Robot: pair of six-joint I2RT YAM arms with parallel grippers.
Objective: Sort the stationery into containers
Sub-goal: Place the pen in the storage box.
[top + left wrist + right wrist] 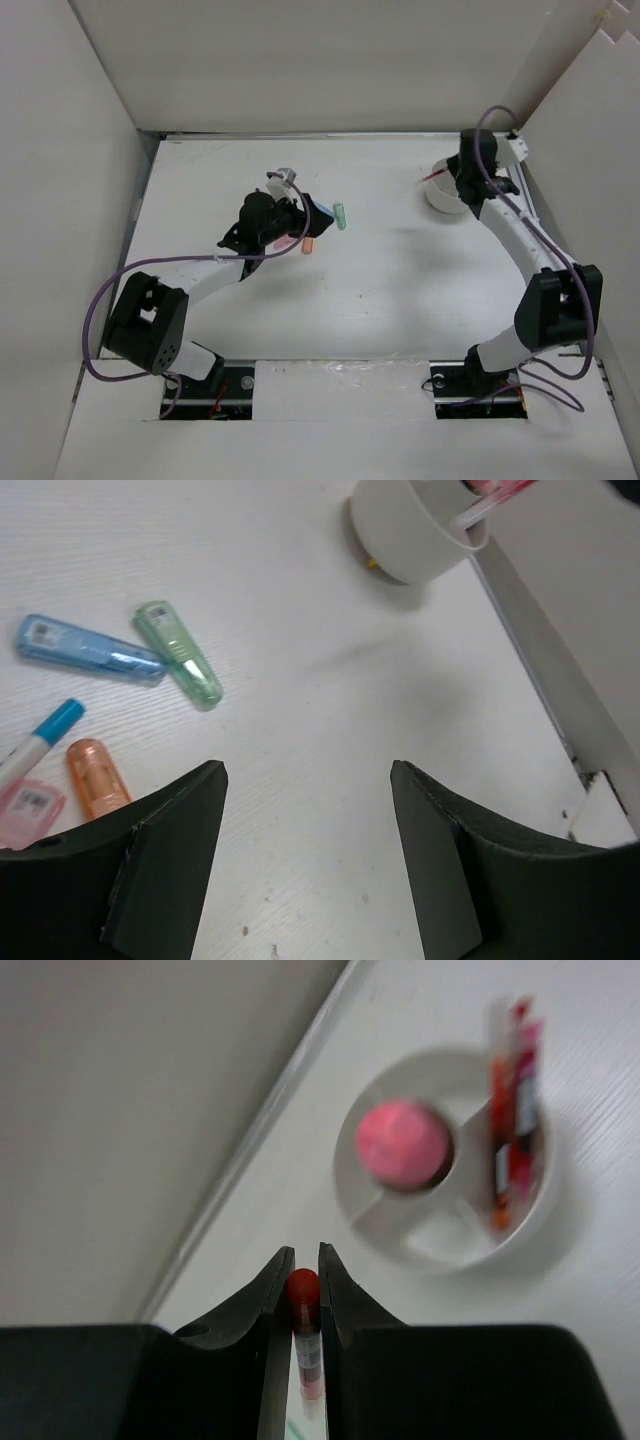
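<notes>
My right gripper (pixel 301 1262) is shut on a red-capped pen (pixel 306 1330) and holds it above the table beside the round white divided cup (pixel 540 1222). The cup holds a pink piece (pixel 402 1145) in one compartment and red pens (pixel 510 1110) in another. In the top view the right gripper (pixel 467 172) hangs over the cup (pixel 440 196). My left gripper (pixel 308 780) is open and empty over bare table. To its left lie a blue marker (pixel 88 648), a green marker (pixel 180 667), an orange piece (pixel 96 778), a blue-tipped white pen (pixel 40 736) and a pink piece (pixel 28 808).
White walls enclose the table on three sides. A metal rail (pixel 545 680) runs along the right edge close to the cup. In the top view the loose stationery (pixel 320 222) lies beside the left gripper (pixel 275 215) at centre left.
</notes>
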